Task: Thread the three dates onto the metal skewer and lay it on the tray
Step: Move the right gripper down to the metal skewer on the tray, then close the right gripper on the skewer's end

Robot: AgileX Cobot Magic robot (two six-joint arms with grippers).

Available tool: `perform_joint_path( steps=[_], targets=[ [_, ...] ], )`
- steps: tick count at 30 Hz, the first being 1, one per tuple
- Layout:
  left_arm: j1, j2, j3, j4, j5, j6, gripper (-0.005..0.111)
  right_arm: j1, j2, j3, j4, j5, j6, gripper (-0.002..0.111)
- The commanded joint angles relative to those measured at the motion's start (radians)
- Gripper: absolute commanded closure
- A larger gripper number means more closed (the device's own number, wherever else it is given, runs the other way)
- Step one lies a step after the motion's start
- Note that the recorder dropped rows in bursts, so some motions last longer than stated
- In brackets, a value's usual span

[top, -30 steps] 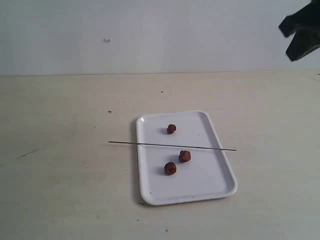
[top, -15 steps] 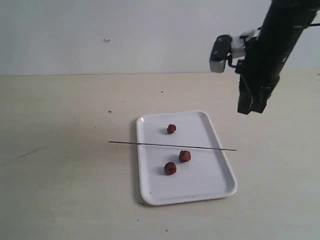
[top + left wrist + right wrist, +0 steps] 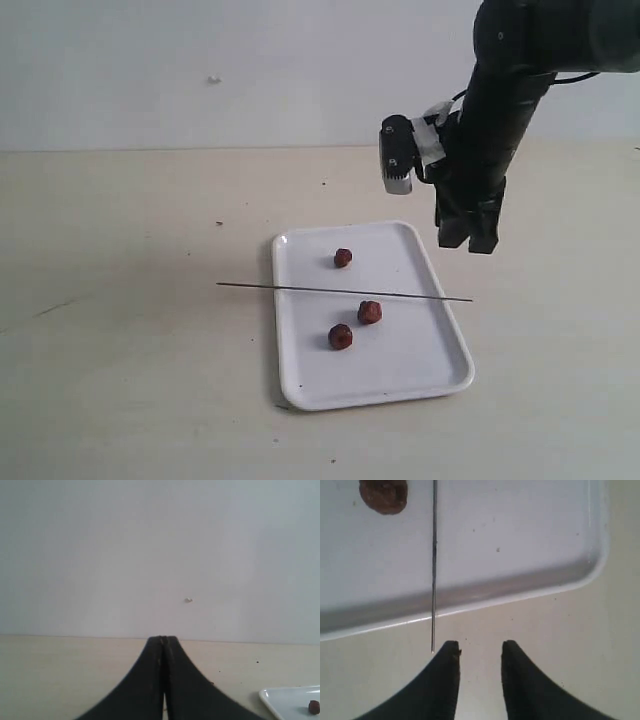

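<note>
Three dates [image 3: 370, 312] on tray [image 3: 420, 365], metal skewer [image 3: 250, 286] across

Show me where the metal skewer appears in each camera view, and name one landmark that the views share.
Exterior view: the metal skewer lies across the tray, both ends past its rim.
Left wrist view: not in it; only a tray corner shows.
Right wrist view: the metal skewer crosses the tray rim, its tip near the right gripper.
Shared landmark: the tray.
</note>
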Motion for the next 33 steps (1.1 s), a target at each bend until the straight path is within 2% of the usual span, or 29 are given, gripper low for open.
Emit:
perform_joint_path(
  steps=[1,7,12,33],
  targets=[
    [-0.007,-0.007,0.0,0.005,-0.009,0.0,0.107,0.022,0.007,-0.006,0.048,0.004,-0.044,0.077],
    [-0.007,-0.007,0.0,0.005,-0.009,0.0,0.107,0.073,0.04,-0.006,0.038,0.01,-0.05,0.077],
    [-0.007,-0.007,0.0,0.005,-0.009,0.0,0.107,0.1,0.067,-0.006,0.003,0.019,-0.043,0.065],
    [-0.007,-0.007,0.0,0.005,-0.009,0.0,0.107,0.1,0.166,-0.006,-0.046,-0.029,0.072,0.065]
  ],
)
